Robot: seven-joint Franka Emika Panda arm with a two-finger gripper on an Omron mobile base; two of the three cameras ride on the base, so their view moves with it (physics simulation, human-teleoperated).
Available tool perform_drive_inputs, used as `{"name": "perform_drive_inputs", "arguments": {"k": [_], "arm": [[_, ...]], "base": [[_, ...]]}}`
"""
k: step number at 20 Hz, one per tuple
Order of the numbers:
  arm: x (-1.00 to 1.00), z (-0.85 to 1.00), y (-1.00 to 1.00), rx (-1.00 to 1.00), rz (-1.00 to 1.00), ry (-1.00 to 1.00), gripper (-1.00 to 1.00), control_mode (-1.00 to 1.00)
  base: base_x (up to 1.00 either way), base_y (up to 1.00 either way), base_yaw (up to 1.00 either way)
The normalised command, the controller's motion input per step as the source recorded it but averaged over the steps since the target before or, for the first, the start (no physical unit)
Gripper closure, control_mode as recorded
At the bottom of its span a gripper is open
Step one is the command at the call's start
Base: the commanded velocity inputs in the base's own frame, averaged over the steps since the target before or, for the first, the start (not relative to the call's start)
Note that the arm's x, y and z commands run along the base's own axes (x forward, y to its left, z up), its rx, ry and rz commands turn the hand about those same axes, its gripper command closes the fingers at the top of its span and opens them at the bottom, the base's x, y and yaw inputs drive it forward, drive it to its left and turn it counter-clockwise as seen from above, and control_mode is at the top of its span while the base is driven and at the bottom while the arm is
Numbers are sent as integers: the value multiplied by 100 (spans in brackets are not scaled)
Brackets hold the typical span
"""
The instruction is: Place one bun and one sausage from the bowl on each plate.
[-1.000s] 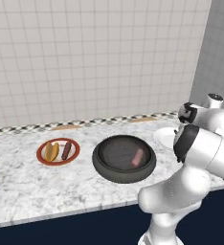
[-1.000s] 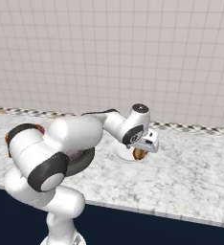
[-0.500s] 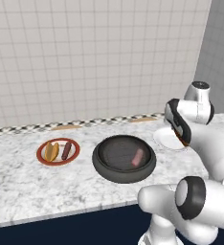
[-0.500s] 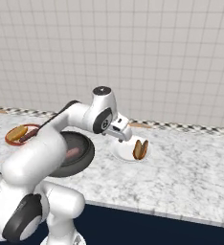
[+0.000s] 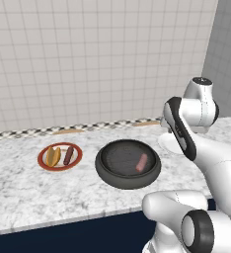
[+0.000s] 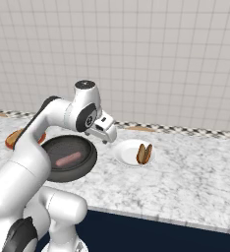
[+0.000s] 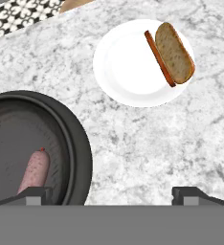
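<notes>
On the marble counter (image 5: 19,192), three containers stand in a row. Farthest left is the red-rimmed plate (image 5: 59,157), holding a bun (image 5: 53,156) and a sausage (image 5: 68,155) side by side, just beside each other. In the right base view this plate is mostly hidden behind the arm, only a bit of rim showing.

In the middle sits the dark bowl (image 5: 128,164), with one pinkish sausage (image 5: 141,162) lying in its right half; the hand view cuts the bowl off at the left edge and shows the sausage's tip near the inner wall.

To the right is the white plate (image 6: 132,152). On it a second bun (image 6: 143,154) lies toward the far right edge, with its other half showing as a thin reddish strip along its side. In the left base view the arm covers most of this plate.

The gripper (image 6: 107,133) hangs above the counter between bowl and white plate, its fingers (image 7: 33,194) spread wide and holding nothing.

A patterned strip (image 5: 48,130) runs along the foot of the tiled wall (image 5: 88,59). A small dark object at the left edge of the left base view is cut off and unclear.
</notes>
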Motion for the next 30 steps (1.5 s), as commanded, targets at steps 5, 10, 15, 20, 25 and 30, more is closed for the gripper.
{"name": "perform_drive_inputs", "arguments": {"k": [5, 10, 15, 20, 25, 30], "arm": [[-4, 0, 59, 2, 0, 12, -100, -100], [1, -4, 58, 0, 0, 7, -100, -100], [3, -35, 42, 0, 0, 0, -100, -100], [-11, -34, 35, 0, -8, 1, -100, -100], [-2, -26, 20, 0, -17, 0, -100, -100], [0, -18, 0, 0, -6, 0, -100, -100]], "base": [[0, 0, 0], [0, 0, 0], [0, 0, 0], [0, 0, 0], [0, 0, 0], [0, 0, 0]]}}
